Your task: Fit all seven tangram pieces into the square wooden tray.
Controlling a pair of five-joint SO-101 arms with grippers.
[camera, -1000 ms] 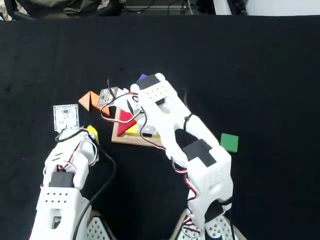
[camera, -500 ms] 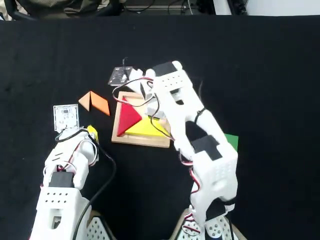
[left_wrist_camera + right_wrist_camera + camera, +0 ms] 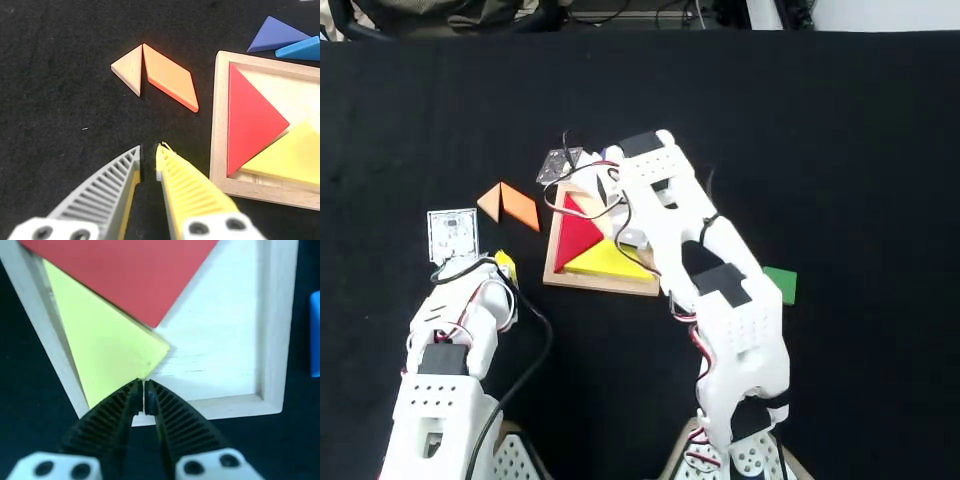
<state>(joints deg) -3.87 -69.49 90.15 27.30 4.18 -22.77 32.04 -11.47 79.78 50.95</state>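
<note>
Over the edge of the wooden tray (image 3: 275, 315), right gripper (image 3: 144, 387) is pinched shut, holding nothing; red triangle (image 3: 578, 232) and yellow triangle (image 3: 605, 262) lie inside it, touching; left gripper (image 3: 148, 150), narrow and empty too, hovers beside the tray near the orange parallelogram (image 3: 170, 77).

Pale bare wood with faint grain on the tray (image 3: 219, 120), smooth and unvarnished; flat matt paint on the red triangle (image 3: 250, 120), yellow triangle (image 3: 287, 155) and orange parallelogram (image 3: 170, 77); light tan matt finish on the small triangle (image 3: 129, 67); matt black cloth-like cover over the bench (image 3: 60, 75); ribbed plastic, grey and yellow, on the left fingers (image 3: 187, 190), black on the right fingers (image 3: 175, 420); white matt plastic arm shells (image 3: 740, 340)
</note>
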